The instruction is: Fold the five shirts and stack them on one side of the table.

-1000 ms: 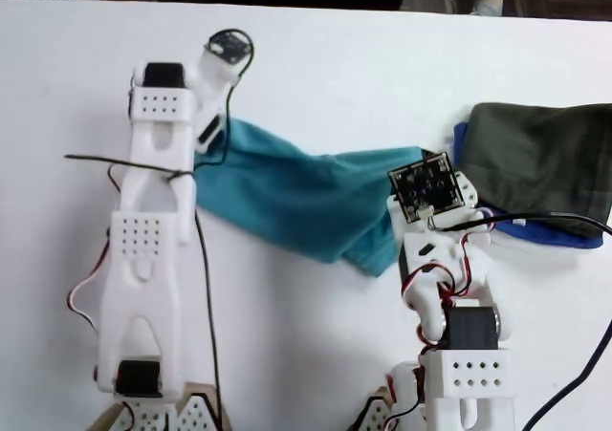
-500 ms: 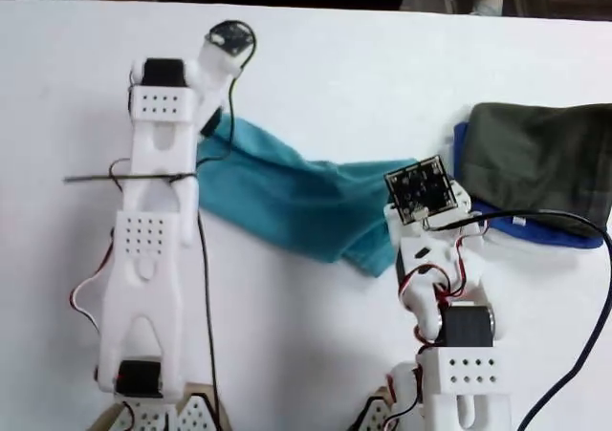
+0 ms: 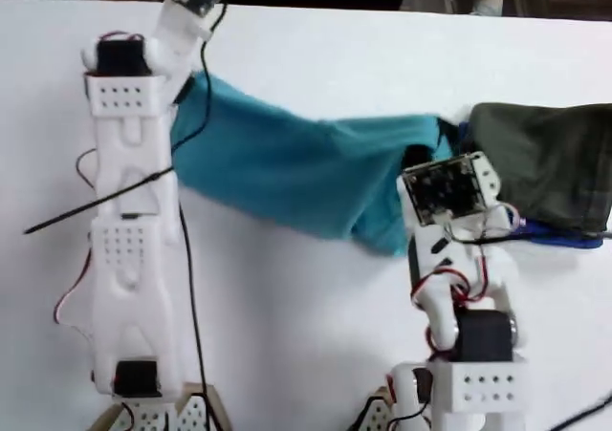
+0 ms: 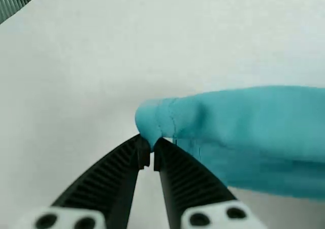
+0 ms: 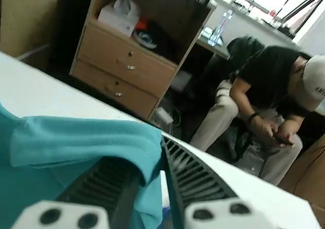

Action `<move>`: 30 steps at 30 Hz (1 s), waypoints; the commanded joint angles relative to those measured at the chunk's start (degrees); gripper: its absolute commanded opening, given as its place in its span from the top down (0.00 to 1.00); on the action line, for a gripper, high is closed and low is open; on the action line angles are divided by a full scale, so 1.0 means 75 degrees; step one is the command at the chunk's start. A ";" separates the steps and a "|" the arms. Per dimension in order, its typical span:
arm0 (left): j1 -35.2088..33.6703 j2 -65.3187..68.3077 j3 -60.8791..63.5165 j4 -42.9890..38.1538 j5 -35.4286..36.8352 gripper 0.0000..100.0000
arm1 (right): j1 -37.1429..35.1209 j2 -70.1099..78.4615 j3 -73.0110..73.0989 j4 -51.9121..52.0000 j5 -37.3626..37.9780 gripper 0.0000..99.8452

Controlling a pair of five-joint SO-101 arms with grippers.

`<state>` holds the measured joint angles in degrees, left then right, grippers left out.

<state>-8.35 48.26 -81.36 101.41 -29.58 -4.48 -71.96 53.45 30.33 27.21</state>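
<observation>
The left gripper [image 4: 147, 155] and right gripper [image 5: 152, 163] are each pinching one end of the shirt [image 3: 287, 168], so pulling it evenly taut is looking wisest

Left gripper [image 4: 147, 157] pulled the teal shirt [image 3: 296, 173] corner toward the far edge of the table [image 3: 306, 345]. Right gripper [image 5: 151, 160] carried its end up against the green shirt [image 3: 545, 159]. Teal shirt now stretched wider.

Plain teal shirt [image 3: 296, 178] between the black-ribbed left hand [image 4: 151, 151] and right hand [image 5: 150, 157]. Beside the right hand, a dull olive shirt [image 3: 545, 163] over a blue shirt [image 3: 564, 235]. White counter [image 3: 316, 335].
</observation>
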 commanded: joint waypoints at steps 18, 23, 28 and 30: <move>-0.1055 -1.0280 0.9008 0.0129 -0.0012 0.97 | 0.0041 0.3030 -0.6857 0.5515 -0.0047 0.98; -0.1055 -1.1030 0.8563 0.0117 -0.0059 0.97 | 0.0041 0.3417 -0.8135 0.5480 -0.0047 0.98; -0.1078 -1.1347 0.8387 0.0129 -0.0035 0.97 | 0.0029 0.3429 -0.9319 0.5257 0.0176 0.98; -0.1348 -1.1358 0.8387 0.0141 -0.0012 0.97 | 0.0029 0.3417 -0.9788 0.5269 0.0516 0.98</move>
<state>-16.18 -35.78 -16.40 101.41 -29.58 -4.48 -46.55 -14.07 71.21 28.62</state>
